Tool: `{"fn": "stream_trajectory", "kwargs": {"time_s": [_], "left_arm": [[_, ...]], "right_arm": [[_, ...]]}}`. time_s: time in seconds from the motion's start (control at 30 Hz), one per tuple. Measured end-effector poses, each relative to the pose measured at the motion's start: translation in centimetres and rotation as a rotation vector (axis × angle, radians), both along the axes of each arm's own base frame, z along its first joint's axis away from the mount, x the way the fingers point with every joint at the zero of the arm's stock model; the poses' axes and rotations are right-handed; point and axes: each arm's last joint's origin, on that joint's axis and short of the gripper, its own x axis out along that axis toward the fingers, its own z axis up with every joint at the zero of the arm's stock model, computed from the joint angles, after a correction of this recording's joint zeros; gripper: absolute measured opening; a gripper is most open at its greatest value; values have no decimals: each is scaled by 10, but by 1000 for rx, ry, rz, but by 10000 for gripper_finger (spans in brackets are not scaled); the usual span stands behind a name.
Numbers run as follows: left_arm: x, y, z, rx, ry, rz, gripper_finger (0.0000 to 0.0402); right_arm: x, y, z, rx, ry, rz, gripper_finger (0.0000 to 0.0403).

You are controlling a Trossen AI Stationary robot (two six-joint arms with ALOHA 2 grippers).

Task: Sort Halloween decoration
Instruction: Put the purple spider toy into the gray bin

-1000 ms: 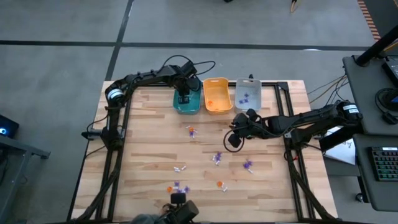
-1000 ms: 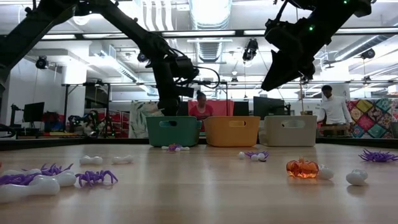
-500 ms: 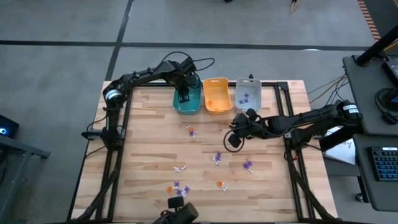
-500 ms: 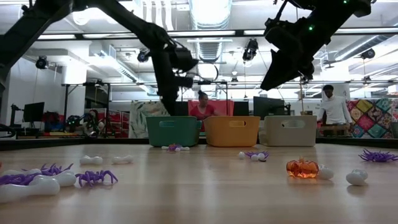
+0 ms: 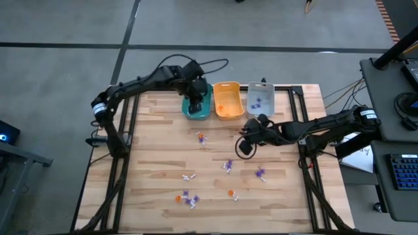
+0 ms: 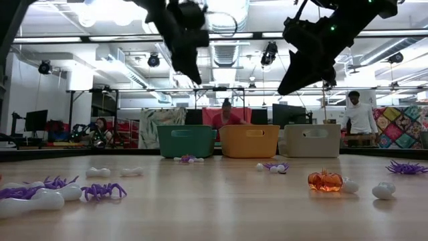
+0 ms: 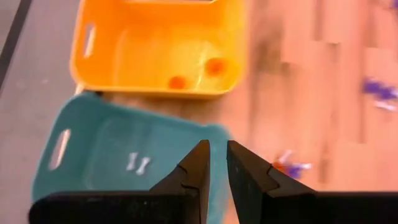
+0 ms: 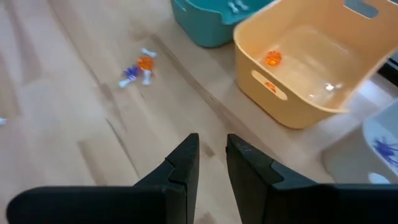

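The left gripper [image 5: 194, 106] hangs over the teal bin [image 5: 196, 112], fingers nearly together and holding nothing, and the small trinkets [image 5: 188, 198] lie close together on the table [image 5: 150, 150], so a grab might catch two kinds at once.

halloween decoration [image 5: 227, 166]: tiny orange, purple, white trinkets | scattered loose on table | some inside bins

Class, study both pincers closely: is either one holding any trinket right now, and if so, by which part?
Nothing is held. The left pincer above the teal bin has a narrow, bare gap between its fingers. The right pincer over the table is equally bare.
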Motion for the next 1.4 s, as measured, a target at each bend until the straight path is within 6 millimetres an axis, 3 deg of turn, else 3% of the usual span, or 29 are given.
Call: {"fn": "stream_trajectory", "kwargs": {"time_s": [0.2,0.47,0.67,1.03,1.4], "left_arm": [[7,-51,7,-8,-43,-101,37],[5,-120,-24,-64,-125,-174,36],[-9,-158,-44,-82,-207,-158,36],[-24,-192,-73,-74,-332,-116,36],[-15,-207,-90,-108,-349,-127,36]], "right_arm": [[7,5,5,109,-78,106,73],[9,18,8,291,-130,193,73],[8,29,8,470,-133,228,72],[6,43,4,599,-118,155,59],[12,54,-30,624,63,86,43]]}}
